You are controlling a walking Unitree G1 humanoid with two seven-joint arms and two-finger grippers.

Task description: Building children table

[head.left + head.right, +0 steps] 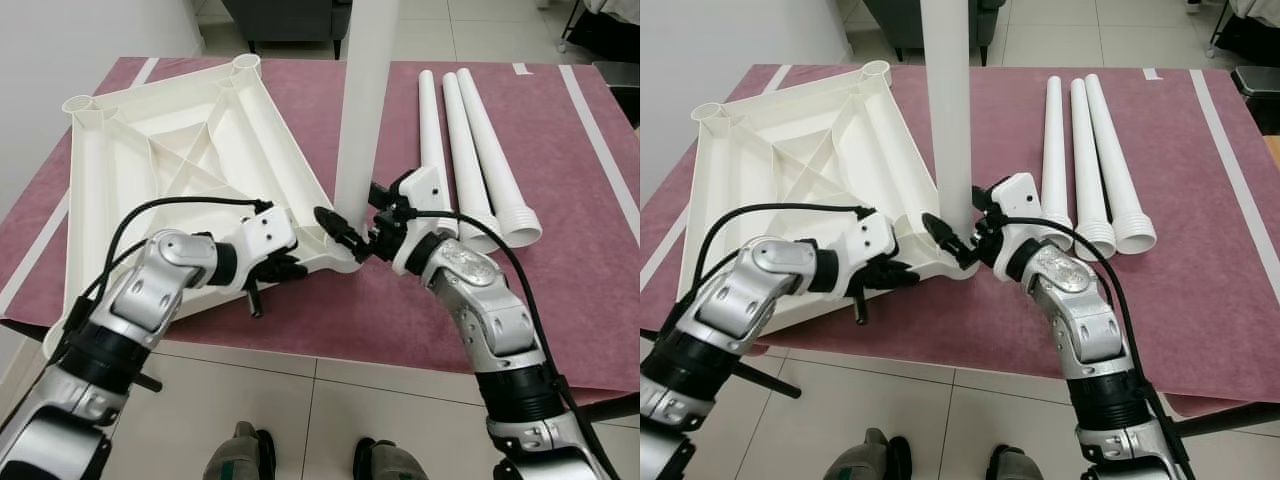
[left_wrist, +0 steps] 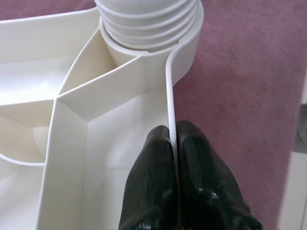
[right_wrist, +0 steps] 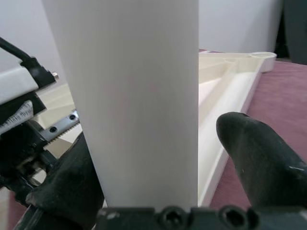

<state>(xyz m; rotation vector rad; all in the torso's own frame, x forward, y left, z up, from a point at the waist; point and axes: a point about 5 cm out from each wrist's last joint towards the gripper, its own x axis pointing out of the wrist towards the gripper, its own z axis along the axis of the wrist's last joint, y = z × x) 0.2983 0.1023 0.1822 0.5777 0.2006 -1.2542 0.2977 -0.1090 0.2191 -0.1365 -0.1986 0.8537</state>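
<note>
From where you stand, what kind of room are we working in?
Probably a home living area: pale tiled floor, a maroon mat spread as a work surface, and a dark upholstered seat beyond it. The pictures show nothing that settles it.

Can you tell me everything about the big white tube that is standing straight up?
The standing leg is a smooth, white, plastic-looking tube, upright, running out of the top of the picture. Its ridged, threaded end sits in the near corner socket of the upside-down white tabletop. The right tool has a finger on each side of it, low down.
</note>
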